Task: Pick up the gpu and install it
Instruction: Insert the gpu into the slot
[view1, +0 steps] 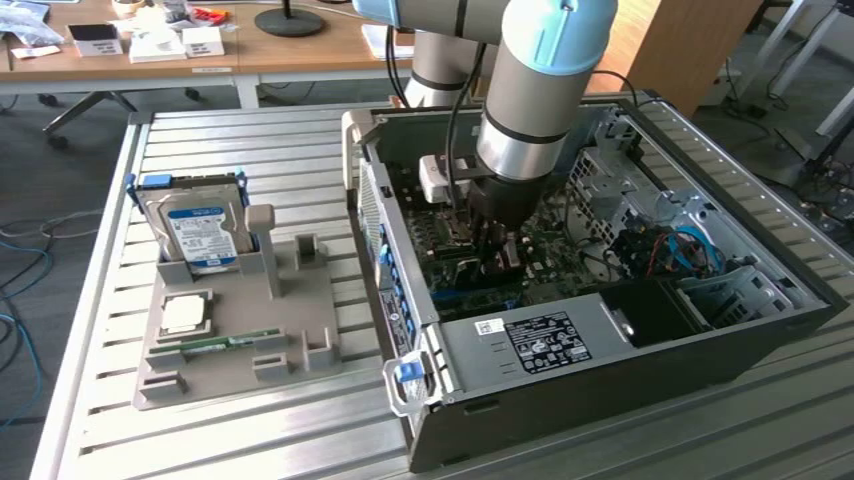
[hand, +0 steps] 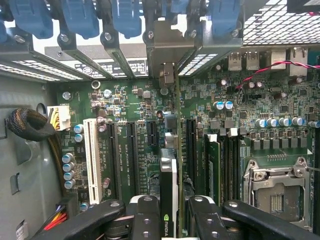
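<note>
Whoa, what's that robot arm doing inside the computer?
The arm has reached down into the open computer case, and its gripper is shut on the gpu, held edge-on above the motherboard among the expansion slots. On the table outside, a grey holder carries a hard drive, a processor chip and a RAM stick.

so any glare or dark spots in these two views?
Exterior view: daylight brightens the slatted table; the case interior is shadowed under the arm. Wrist view: motherboard evenly lit, mesh blown out bright, the gpu near the lens looks soft.
</note>
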